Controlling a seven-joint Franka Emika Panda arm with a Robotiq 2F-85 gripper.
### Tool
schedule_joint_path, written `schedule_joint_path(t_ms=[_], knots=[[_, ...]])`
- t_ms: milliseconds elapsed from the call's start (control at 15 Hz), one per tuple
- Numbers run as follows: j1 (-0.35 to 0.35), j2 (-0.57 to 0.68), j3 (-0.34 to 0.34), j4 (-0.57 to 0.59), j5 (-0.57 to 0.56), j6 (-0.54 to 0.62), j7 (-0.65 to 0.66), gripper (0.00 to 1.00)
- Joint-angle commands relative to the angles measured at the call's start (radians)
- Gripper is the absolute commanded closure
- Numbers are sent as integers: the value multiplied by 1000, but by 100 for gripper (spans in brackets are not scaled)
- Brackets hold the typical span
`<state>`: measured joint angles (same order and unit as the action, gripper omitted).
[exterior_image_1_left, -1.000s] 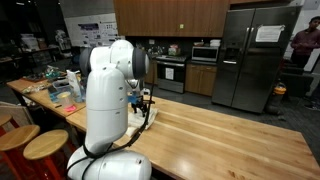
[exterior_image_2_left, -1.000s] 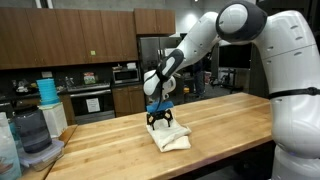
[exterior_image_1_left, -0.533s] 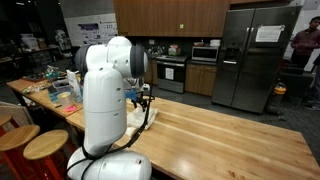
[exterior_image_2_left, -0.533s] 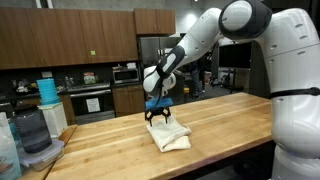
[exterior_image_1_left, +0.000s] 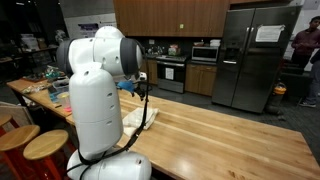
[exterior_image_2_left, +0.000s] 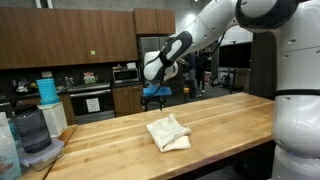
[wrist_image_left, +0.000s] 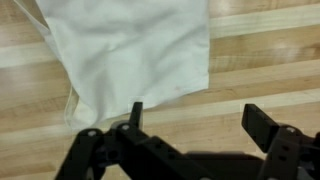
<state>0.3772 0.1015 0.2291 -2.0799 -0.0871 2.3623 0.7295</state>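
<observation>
**A:** Where is the tool right now?

**B:** The tool (exterior_image_2_left: 153, 97) hangs in the air above the cloth (exterior_image_2_left: 168, 133) and touches nothing. It hangs from the end of the white arm (exterior_image_2_left: 215, 25), which reaches out over the wooden surface (exterior_image_2_left: 235, 120).

**A:** Are its fingers together or apart?

**B:** Apart, and wide. In the wrist view the two dark fingers (wrist_image_left: 135, 115) stand at either side of the bottom edge. Nothing is held between them, and only bare wood and the cloth's lower edge show beyond the gap.

**A:** And the cloth itself?

**B:** It is a pale cream cloth, loosely folded and a bit rumpled. It lies flat on the surface, well in from the edges. In the wrist view it fills the upper part of the picture, with one side edge running straight down across the planks.

**A:** Does the opposite camera show it?

**B:** Partly. In an exterior view the arm's big white body blocks part of the scene. The cloth (exterior_image_1_left: 137, 118) shows just beside it, and the tool is in view beside the arm.

**A:** What else is around?

**B:** There is a steel fridge (exterior_image_1_left: 250, 55) at the back, a microwave (exterior_image_2_left: 125, 73) under dark cabinets, and a stack of blue cups (exterior_image_2_left: 47, 90) at the surface's far end. Three round wooden stools (exterior_image_1_left: 42, 146) stand beside the surface, and a person (exterior_image_1_left: 305, 45) stands near the fridge.
</observation>
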Motion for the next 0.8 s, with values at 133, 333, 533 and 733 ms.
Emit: schedule_joint_path(t_ms=[133, 333, 533, 733], knots=[[-14, -214, 56, -132, 103, 38, -118, 0], [-8, -329, 83, -208, 161, 44, -196, 0], [4, -458, 102, -302, 231, 47, -279, 0], [31, -592, 98, -401, 308, 32, -382, 0]])
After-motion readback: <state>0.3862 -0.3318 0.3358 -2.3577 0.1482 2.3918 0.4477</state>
